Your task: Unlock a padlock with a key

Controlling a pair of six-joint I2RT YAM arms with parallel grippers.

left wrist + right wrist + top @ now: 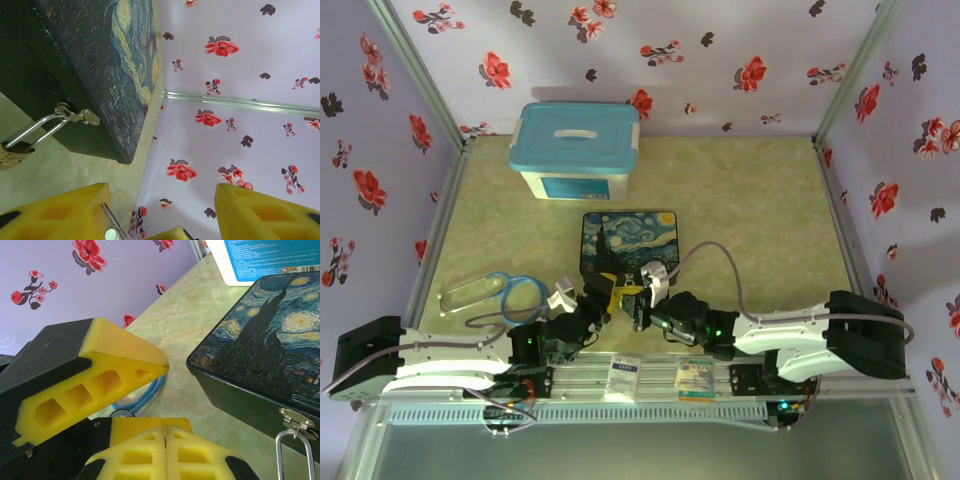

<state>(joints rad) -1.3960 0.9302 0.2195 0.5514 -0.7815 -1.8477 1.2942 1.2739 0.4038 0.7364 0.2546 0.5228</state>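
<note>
Hanging padlock (10, 153) on box (75, 55), left pincer (160, 197) seemingly parted

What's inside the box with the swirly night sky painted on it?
The inside is hidden: the painted box has its lid down. The padlock is hooked by its silver shackle through the small hasp on the front, so nothing in it shows.

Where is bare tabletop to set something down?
Open: the stretch right of the painted box to the right wall, and behind it beside the blue bin. Crowded: box front, where left pincer and right pincer meet, and stethoscope at left.
</note>
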